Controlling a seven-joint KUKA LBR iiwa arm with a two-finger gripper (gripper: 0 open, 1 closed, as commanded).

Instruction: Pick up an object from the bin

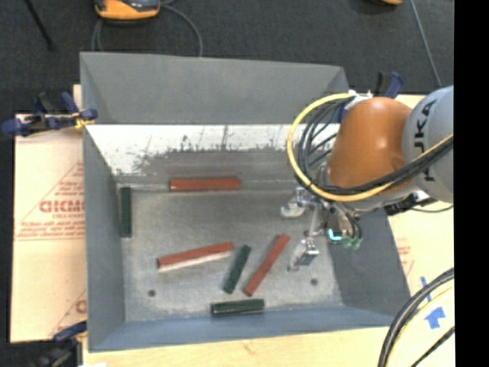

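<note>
Red stick [266, 266] lies just left of the end effector [303, 257], spread or pressed together I cannot tell: centre over it, straddling its width

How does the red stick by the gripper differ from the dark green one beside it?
The red stick is longer; the dark green stick is shorter and darker. The red stick lies next to the gripper; the dark green stick lies farther from it. Both lie flat, similarly slanted.
</note>
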